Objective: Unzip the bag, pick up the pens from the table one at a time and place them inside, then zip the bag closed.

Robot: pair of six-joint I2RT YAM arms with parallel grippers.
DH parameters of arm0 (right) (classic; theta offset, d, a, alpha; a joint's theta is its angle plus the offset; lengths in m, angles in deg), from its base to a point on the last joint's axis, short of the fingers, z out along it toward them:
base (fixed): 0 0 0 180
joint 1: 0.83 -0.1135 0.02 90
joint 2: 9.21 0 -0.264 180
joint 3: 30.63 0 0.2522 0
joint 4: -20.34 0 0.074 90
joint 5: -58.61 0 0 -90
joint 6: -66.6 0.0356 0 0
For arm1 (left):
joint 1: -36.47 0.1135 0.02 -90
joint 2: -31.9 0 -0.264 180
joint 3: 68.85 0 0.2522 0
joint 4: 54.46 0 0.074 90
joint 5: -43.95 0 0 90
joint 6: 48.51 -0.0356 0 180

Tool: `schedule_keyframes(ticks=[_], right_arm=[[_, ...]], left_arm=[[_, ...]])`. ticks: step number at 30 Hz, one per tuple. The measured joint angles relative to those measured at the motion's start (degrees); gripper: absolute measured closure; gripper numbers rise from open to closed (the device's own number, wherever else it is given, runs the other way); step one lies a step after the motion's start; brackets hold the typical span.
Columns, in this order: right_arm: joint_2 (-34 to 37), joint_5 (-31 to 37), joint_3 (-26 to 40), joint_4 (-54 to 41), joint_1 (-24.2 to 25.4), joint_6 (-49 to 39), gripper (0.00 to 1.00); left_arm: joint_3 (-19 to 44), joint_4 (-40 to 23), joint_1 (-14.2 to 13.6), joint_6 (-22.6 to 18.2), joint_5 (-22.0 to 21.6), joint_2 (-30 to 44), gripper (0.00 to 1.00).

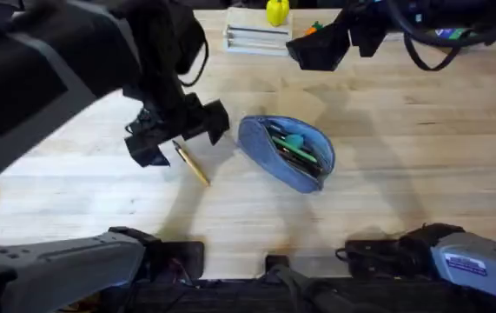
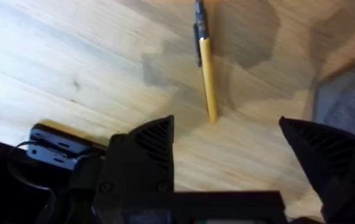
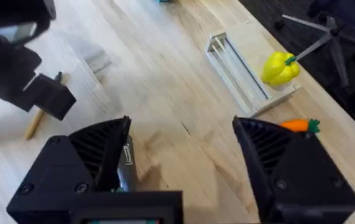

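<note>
Left gripper [image 1: 181, 132] hovers with its black fingers spread, directly over the yellow-tan pen [image 1: 192, 164] I see lying on the wooden table [image 1: 404, 174]. Just beside it, the blue-grey pouch [image 1: 284, 152] lies unzipped, a green pen [image 1: 293, 142] inside. Right gripper [image 3: 180, 146] gapes, empty.

blue-grey bag [image 1: 284, 149], yellow pen [image 2: 208, 74], pale table [image 1: 404, 174]

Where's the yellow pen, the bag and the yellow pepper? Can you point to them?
Yellow pen [image 2: 207, 71]: left wrist view, middle of its barrel.
Bag [image 1: 261, 142]: overhead view, blue fabric side.
Yellow pepper [image 3: 280, 68]: right wrist view, its body.
</note>
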Motion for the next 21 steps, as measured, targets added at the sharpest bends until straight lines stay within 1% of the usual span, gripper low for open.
schedule_keyframes(ticks=[1, 2, 5, 9, 13, 16, 21], right_arm=[[0.0, 0.0, 0.0, 0.0, 0.0, 0.0, 0.004], [0.0, 0.0, 0.0, 0.0, 0.0, 0.0, 0.004], [0.0, 0.0, 0.0, 0.0, 0.0, 0.0, 0.004], [0.0, 0.0, 0.0, 0.0, 0.0, 0.0, 0.004], [0.0, 0.0, 0.0, 0.0, 0.0, 0.0, 0.004], [0.0, 0.0, 0.0, 0.0, 0.0, 0.0, 0.004], [0.0, 0.0, 0.0, 0.0, 0.0, 0.0, 0.004]], left_arm=[[-1.8, 1.5, 0.0, 0.7, 0.4, 0.0, 0.007], [-5.2, 5.5, -0.1, 2.2, 0.9, 0.0, 0.007], [-8.0, 8.7, -0.8, 4.1, 0.9, 0.0, 0.007], [-11.7, 10.1, -2.5, 8.6, 0.4, 0.0, 0.007], [-14.4, 11.3, -4.1, 12.4, -1.8, 0.0, 0.007], [-15.2, 13.4, -5.1, 13.7, -2.4, -0.1, 0.008], [-16.6, 15.8, -6.4, 14.6, -2.8, -1.4, 0.005]])
